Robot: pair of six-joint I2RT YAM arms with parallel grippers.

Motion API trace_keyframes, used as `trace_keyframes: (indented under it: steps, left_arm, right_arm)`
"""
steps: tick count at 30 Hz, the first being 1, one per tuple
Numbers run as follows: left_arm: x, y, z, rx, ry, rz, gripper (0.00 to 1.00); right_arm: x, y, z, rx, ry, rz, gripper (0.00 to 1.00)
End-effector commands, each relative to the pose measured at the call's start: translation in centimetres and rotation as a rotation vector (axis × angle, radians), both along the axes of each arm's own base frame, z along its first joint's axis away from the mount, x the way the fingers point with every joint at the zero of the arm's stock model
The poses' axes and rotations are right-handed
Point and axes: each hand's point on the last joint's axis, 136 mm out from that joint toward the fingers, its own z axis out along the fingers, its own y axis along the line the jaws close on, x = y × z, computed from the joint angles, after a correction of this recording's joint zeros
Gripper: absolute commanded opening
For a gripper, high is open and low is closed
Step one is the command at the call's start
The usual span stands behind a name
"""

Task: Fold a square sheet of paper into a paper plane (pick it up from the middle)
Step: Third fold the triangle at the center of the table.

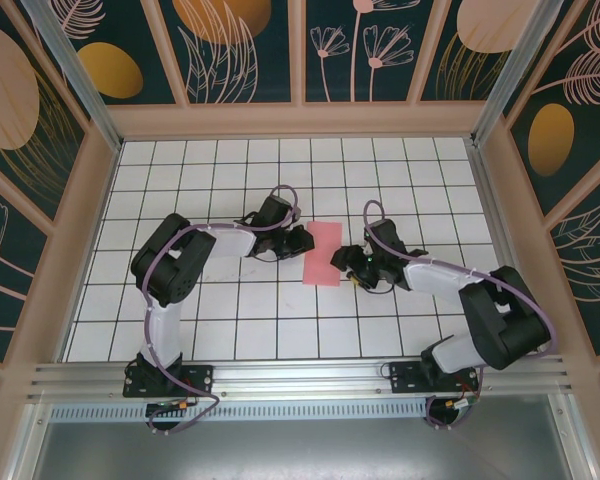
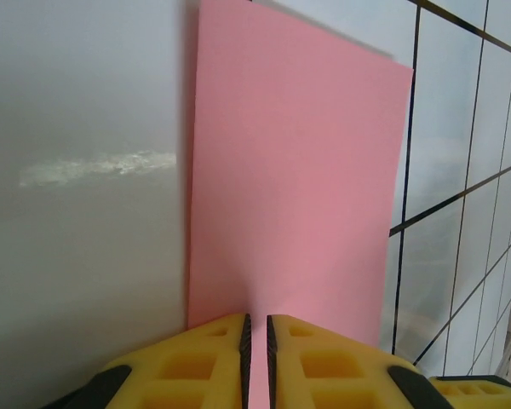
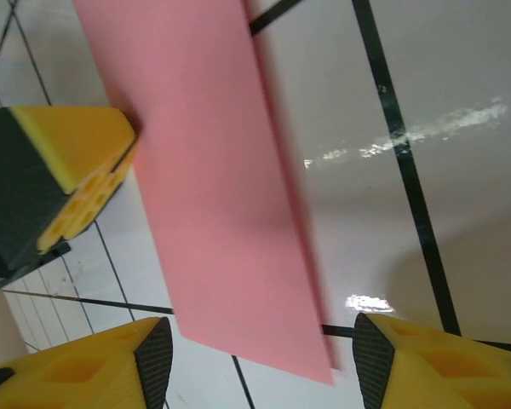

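The square sheet of paper (image 1: 323, 253) lies near the middle of the surface (image 1: 230, 180). It looks doubled over into a narrow rectangle (two layers show along one long edge in the right wrist view). The left gripper (image 1: 298, 240) sits at the sheet's 10 o'clock side. Its yellow fingers (image 2: 204, 358) are pinched to a slit with pink paper running into it, but I judge it is not yet holding that edge. The right gripper (image 1: 355, 262) is at the 4 o'clock corner, with its jaws wide apart and astride the corner. I cannot tell whether it touches the paper.

The main risk is to the fold. If the left grip bites only a thin margin, a pull toward 9 o'clock could slip off the sheet or drag the layers out of line. If the right gripper closes or presses while the left one tugs, the corner could crumple or tear. The paper is light and the surface glossy, so a nudge from either finger could skate the sheet sideways.

The two grippers face each other closely across the narrow sheet, and a move straight inward from 9 or 3 o'clock risks a knock. Bare grid lies open toward 12 o'clock and toward 6 o'clock before the arm bases. The wooden rim (image 1: 92, 215) stands well apart at both sides.
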Motion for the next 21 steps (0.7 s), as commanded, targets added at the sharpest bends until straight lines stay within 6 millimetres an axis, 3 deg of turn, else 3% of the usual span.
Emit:
trace_keyframes:
  steps: [1, 13, 21]
  left_arm:
    - [-0.3, 0.6, -1.9, 0.063, 0.024, 0.006, 0.17]
    - [-0.6, 1.3, -3.1, 0.104, 0.050, 0.024, 0.16]
    - [-0.7, 1.4, -3.3, 0.109, 0.054, 0.027, 0.16]
  right_arm:
    - [-0.1, 0.8, 0.3, 0.002, 0.019, 0.031, 0.61]
    - [-0.7, 2.3, 0.1, 0.046, 0.031, 0.071, 0.55]
    - [-1.1, 3.3, 1.1, 0.136, 0.017, 0.097, 0.45]
